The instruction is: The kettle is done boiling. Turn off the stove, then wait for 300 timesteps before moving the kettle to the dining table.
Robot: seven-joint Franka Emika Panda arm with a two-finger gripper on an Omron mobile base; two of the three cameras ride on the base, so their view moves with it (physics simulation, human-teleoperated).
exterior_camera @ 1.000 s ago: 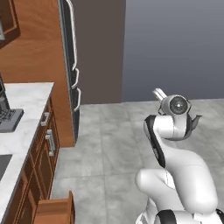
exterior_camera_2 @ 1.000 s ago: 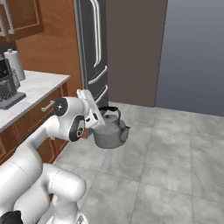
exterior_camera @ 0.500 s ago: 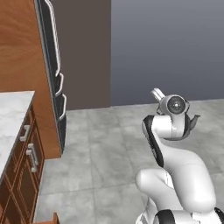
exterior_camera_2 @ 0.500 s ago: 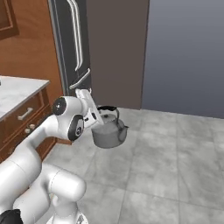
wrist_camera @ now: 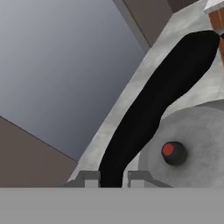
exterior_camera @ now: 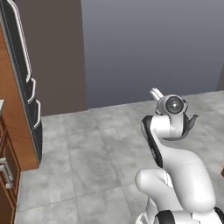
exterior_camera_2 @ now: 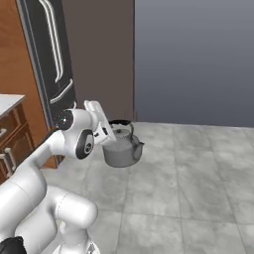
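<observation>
My gripper (wrist_camera: 113,177) is closed around the handle (wrist_camera: 153,105) of the kettle (exterior_camera_2: 122,148), which hangs in the air above the floor (exterior_camera_2: 198,168), touching nothing else. Its lid knob (wrist_camera: 173,152) sits just beside the handle, and its spout (exterior_camera_2: 139,146) points away from my arm. The fridge (exterior_camera_2: 49,59) stands behind and to my left, against the wall (exterior_camera_2: 193,59); a cabinet (exterior_camera: 8,175) lies further left.

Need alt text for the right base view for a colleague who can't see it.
The tool carries the grey kettle by its black handle above a grey tiled floor. Behind stand a dark fridge and grey wall.
</observation>
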